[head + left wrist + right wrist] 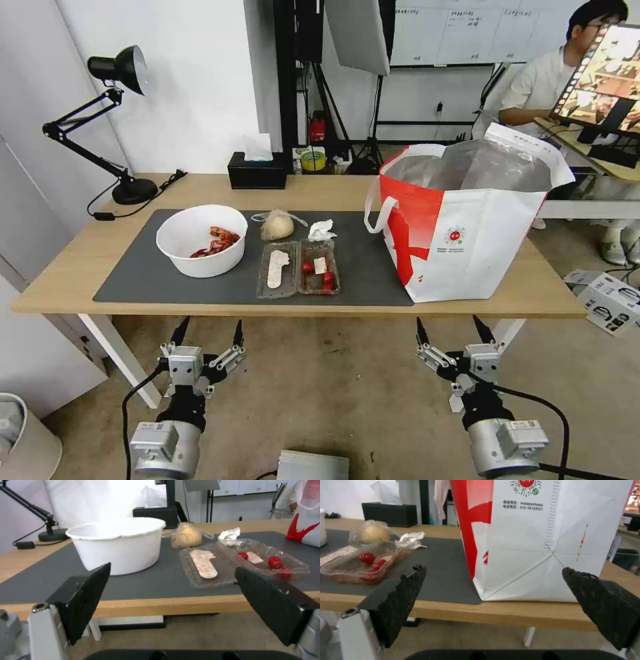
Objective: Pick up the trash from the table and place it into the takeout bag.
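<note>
Currently both claws are held spread in front of the worktop (80, 267) edge; left claw (208, 331) is sitting nearer the white bowl (202, 240), right claw (455, 329) facing the takeout bag (467, 227).

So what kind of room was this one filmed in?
Probably a lab or studio, not a home: a softbox on a stand behind the table, a whiteboard, and a monitor on a side desk.

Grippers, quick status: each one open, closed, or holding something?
Left gripper: jaws open, holding nothing, in front of the table edge.
Right gripper: jaws open, holding nothing, in front of the table edge near the takeout bag.
</note>
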Motion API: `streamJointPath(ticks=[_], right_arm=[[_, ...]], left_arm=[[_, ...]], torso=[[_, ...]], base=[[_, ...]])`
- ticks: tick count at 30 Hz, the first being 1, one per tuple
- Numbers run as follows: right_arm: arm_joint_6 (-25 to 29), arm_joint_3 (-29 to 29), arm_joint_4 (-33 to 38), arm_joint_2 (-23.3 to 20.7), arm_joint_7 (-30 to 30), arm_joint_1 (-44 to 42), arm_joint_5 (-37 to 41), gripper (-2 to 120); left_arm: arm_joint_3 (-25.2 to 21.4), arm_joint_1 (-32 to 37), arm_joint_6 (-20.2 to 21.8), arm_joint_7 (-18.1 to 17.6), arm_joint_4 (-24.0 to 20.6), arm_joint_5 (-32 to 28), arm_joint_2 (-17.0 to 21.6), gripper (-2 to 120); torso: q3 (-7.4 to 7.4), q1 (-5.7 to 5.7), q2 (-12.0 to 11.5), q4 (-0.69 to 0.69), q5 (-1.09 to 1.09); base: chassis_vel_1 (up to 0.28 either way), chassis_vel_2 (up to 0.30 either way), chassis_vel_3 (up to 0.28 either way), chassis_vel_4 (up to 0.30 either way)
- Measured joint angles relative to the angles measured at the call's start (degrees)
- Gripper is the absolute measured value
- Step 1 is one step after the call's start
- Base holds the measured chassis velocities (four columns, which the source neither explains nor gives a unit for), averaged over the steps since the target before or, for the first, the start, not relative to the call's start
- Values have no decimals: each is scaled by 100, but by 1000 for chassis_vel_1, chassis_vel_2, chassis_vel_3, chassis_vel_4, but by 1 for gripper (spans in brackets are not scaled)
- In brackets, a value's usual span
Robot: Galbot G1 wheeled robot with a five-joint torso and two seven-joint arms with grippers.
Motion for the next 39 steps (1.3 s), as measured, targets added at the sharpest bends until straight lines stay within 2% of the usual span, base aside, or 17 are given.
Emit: streamJointPath(ticks=[16, 19, 24, 27, 28, 31, 35, 38, 39], right_arm=[[-31, 8, 8, -3, 0, 13, 7, 100], [-531, 190, 188, -55, 56, 241, 168, 100], [-645, 211, 214, -66, 60, 282, 214, 100], [-1163, 396, 409, -135, 125, 511, 441, 100], [-1163, 396, 409, -135, 125, 511, 441, 100], [-2018, 691, 714, -244, 234, 885, 809, 100], [-2408, 824, 852, -294, 287, 1055, 977, 100], [-2403, 832, 850, -333, 291, 1087, 1092, 100], [-2090, 754, 718, -453, 234, 1107, 1383, 100]], left_arm=[[0, -33, 51, -1, 0, -40, -7, 100], [16, -422, 611, -89, -46, -423, -118, 100], [19, -535, 744, -109, -49, -531, -145, 100], [64, -956, 1336, -226, -112, -1025, -281, 100], [64, -956, 1336, -226, -112, -1025, -281, 100], [145, -1069, 1106, -235, -43, -1135, -290, 100], [139, -1030, 956, -204, -13, -1122, -267, 100], [118, -995, 825, -180, 20, -1097, -240, 100], [104, -981, 727, -162, 55, -1076, -221, 100]], torso=[[0, 0, 0, 0, 0], [0, 0, 0, 0, -2], [1, 1, -1, 0, 3], [1, 0, 0, -1, 0], [1, 0, 0, -1, 0], [1, 1, 0, 0, 1], [0, 0, 0, 1, 0], [0, 0, 0, -1, 0], [0, 0, 0, -1, 0]], base=[[0, 0, 0, 0], [0, 0, 0, 0], [0, 0, 0, 0], [0, 0, 0, 0], [0, 0, 0, 0], [0, 0, 0, 0], [0, 0, 0, 0], [0, 0, 0, 0], [0, 0, 0, 0]])
